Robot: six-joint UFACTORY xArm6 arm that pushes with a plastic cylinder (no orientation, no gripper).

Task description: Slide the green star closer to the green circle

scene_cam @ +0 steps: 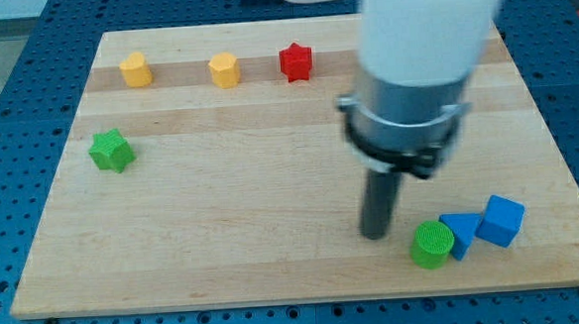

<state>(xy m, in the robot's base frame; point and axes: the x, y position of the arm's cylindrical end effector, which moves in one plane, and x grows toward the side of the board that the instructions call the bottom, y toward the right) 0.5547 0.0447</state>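
The green star lies at the view's left side of the wooden board. The green circle sits near the view's bottom right, touching a blue block. My tip rests on the board just left of the green circle, a short gap apart, and far to the right of the green star. The arm's white and grey body hangs over the board's upper right.
A blue cube lies right of the other blue block. Near the view's top stand two yellow blocks and a red star. A blue perforated table surrounds the board.
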